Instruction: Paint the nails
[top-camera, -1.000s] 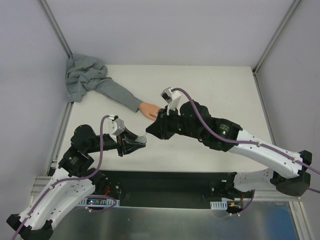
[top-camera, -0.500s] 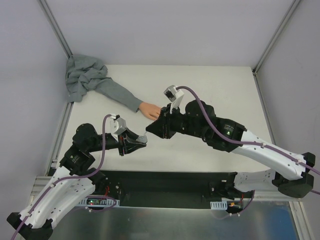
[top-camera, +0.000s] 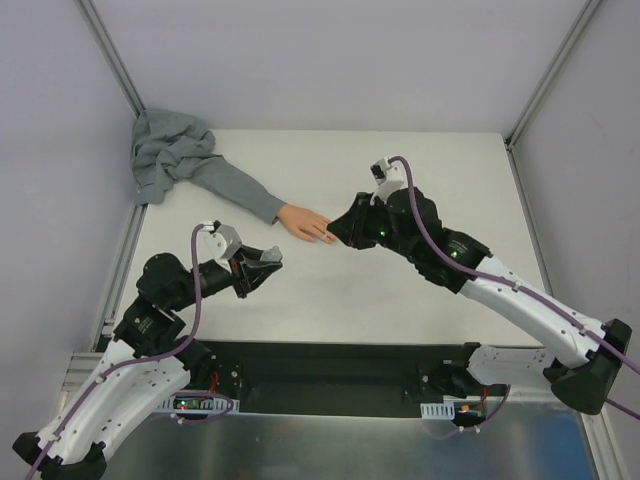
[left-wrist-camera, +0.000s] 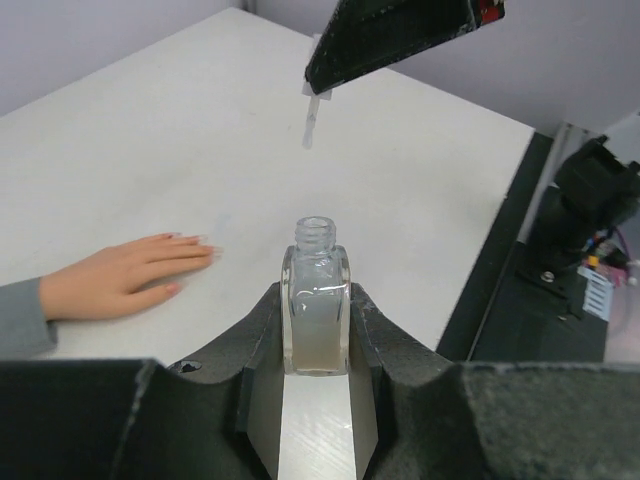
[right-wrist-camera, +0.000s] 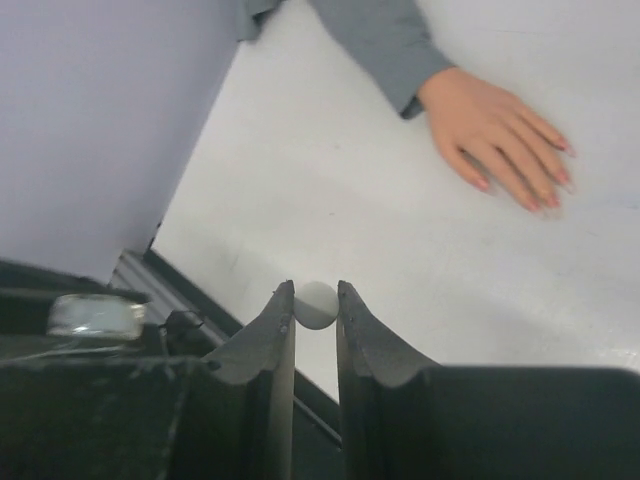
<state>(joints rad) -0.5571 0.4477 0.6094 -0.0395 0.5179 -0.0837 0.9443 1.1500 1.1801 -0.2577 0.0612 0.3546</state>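
The peach-pink fake hand (top-camera: 303, 223) lies palm down on the white table, its grey sleeve (top-camera: 232, 186) running to the back left. Its small nails (right-wrist-camera: 548, 194) show at the fingertips. My left gripper (top-camera: 266, 259) is shut on a small clear-grey bottle (left-wrist-camera: 317, 303), upright with its neck open. My right gripper (top-camera: 337, 233) hovers just right of the fingertips, shut on a round white cap (right-wrist-camera: 316, 305). The cap's thin brush (left-wrist-camera: 311, 117) hangs below it in the air, clear of the hand (left-wrist-camera: 122, 282).
The sleeve ends in a crumpled grey heap (top-camera: 165, 150) at the back left corner. Metal frame posts (top-camera: 115, 60) rise at both back corners. The table's black front edge (top-camera: 330, 362) lies by the arm bases.
My right gripper has pulled away from the bottle and moved right and back, to beside the hand's fingertips. My left gripper has drawn back to the left with the bottle.
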